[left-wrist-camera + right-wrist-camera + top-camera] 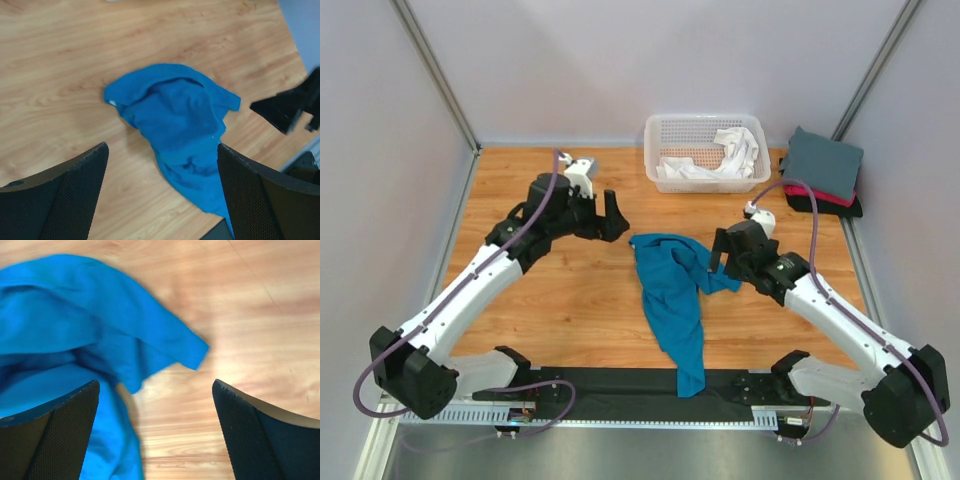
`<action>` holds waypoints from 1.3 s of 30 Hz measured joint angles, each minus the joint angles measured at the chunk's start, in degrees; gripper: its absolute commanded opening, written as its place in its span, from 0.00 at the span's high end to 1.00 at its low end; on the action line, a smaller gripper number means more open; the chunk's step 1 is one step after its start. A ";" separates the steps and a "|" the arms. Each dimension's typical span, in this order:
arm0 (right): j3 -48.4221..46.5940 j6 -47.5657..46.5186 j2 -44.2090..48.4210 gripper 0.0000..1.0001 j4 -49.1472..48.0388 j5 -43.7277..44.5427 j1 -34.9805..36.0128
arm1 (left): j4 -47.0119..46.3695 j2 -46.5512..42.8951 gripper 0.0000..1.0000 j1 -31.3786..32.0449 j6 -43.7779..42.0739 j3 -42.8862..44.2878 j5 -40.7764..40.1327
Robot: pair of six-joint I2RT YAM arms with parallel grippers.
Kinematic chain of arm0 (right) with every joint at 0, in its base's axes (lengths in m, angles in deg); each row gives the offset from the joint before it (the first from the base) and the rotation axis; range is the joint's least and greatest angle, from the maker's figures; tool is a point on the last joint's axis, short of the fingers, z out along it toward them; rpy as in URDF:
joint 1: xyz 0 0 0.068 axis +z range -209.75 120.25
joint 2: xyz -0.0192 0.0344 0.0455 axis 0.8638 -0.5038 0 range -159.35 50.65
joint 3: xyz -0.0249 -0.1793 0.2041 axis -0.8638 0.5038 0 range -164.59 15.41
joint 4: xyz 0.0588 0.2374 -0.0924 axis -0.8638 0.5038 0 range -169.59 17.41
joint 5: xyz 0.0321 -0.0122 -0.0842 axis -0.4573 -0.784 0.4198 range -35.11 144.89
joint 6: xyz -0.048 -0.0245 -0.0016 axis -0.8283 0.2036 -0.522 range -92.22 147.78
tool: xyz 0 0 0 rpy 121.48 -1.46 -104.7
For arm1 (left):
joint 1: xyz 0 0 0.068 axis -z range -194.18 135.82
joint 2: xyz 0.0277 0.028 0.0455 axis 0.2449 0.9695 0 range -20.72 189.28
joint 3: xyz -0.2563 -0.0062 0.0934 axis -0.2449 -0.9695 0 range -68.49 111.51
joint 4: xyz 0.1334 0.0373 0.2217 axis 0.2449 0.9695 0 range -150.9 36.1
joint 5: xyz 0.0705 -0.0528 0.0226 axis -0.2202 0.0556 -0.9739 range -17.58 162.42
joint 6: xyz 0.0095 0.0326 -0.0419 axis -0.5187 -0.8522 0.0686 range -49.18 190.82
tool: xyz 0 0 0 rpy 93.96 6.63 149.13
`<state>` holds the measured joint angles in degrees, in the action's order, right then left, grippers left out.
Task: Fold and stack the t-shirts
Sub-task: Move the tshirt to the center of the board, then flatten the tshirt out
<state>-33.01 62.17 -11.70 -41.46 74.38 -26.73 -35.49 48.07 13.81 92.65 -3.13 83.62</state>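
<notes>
A teal-blue t-shirt (670,290) lies crumpled in the middle of the table, with one end trailing over the near edge. My left gripper (610,215) hovers just left of its top, open and empty; in its wrist view the shirt (175,115) lies ahead of the wide-apart fingers (80,185). My right gripper (720,255) stands at the shirt's right edge, also open and empty. In the right wrist view a loose flap of the shirt (75,315) lies ahead and to the left of the fingers (65,425). Slate-grey (823,160), red-pink (838,196) and black (820,208) t-shirts are stacked folded at the back right.
A white lattice basket (665,125) at the back centre holds a crumpled white t-shirt (730,152). Grey walls with metal posts close in the table on three sides. The black arm-base rail (620,385) runs along the near edge, under the shirt's tail.
</notes>
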 measured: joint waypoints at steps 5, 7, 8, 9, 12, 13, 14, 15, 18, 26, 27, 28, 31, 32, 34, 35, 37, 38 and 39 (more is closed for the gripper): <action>9.88 2.73 -0.35 0.18 -2.69 -3.37 -10.54 | -4.42 -0.94 0.05 10.64 6.54 -7.96 -5.44; 11.85 2.97 -1.86 0.19 -3.39 -3.89 -12.37 | -4.39 0.11 0.07 13.99 7.50 -9.31 -7.39; 12.04 2.95 -2.64 0.19 -3.85 -4.17 -12.44 | -4.52 1.20 0.09 15.26 7.74 -9.29 -8.35; 12.07 2.89 -3.91 0.19 -4.72 -4.42 -12.44 | -4.79 2.14 0.09 16.20 7.89 -9.20 -8.92; 12.04 2.86 -7.67 0.24 -7.98 -5.33 -12.44 | -4.76 6.08 0.09 18.62 8.61 -8.63 -10.82; 12.07 2.93 -8.83 0.26 -8.87 -5.88 -12.41 | -4.74 7.23 0.09 19.06 9.01 -8.63 -11.30; 12.07 3.08 -9.79 0.30 -9.75 -6.51 -12.44 | -4.59 8.22 0.09 19.32 9.44 -8.63 -11.58; 12.22 3.30 -10.47 0.31 -10.69 -7.15 -12.44 | -4.61 8.87 0.09 19.61 9.86 -8.72 -11.76; 14.03 4.11 -11.19 0.45 -14.29 -8.20 -12.41 | -5.18 8.72 0.09 20.06 10.78 -9.79 -12.26; 15.56 6.03 -14.21 0.99 -21.90 -8.20 -12.44 | -6.84 0.20 0.08 21.86 12.46 -18.18 -11.91; 15.15 6.05 -14.95 1.00 -22.05 -8.22 -12.44 | -6.82 -1.05 0.08 22.05 12.96 -19.30 -11.93; 14.56 6.23 -15.50 1.00 -22.08 -8.22 -12.44 | -6.84 -2.05 0.08 22.38 13.57 -20.26 -12.13; 12.98 6.16 -15.85 1.00 -20.48 -8.07 -12.44 | -8.09 -3.54 0.09 24.46 15.65 -22.43 -12.96; 12.41 6.03 -15.37 0.99 -19.58 -7.93 -12.44 | -8.52 -3.43 0.09 25.57 16.44 -22.77 -13.27; 11.15 5.62 -13.31 0.99 -17.35 -7.32 -12.50 | -9.20 -2.40 0.09 28.28 17.49 -22.88 -13.73; 10.49 5.31 -11.52 0.99 -16.39 -6.84 -12.66 | -9.60 -1.57 0.09 29.70 17.79 -22.77 -14.16; 8.87 4.52 -7.19 1.00 -14.75 -6.12 -13.40 | -9.64 0.48 0.09 32.57 17.90 -22.16 -15.15; 8.17 4.20 -5.35 1.00 -14.40 -5.84 -13.90 | -9.25 1.68 0.09 33.99 17.90 -21.53 -15.91; 7.34 3.80 -3.43 1.00 -14.34 -5.53 -14.56 | -8.41 2.99 0.09 35.41 17.90 -20.57 -16.50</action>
<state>-25.67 65.97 -15.13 -55.80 68.85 -41.29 -43.90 51.07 49.22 110.55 -23.70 67.12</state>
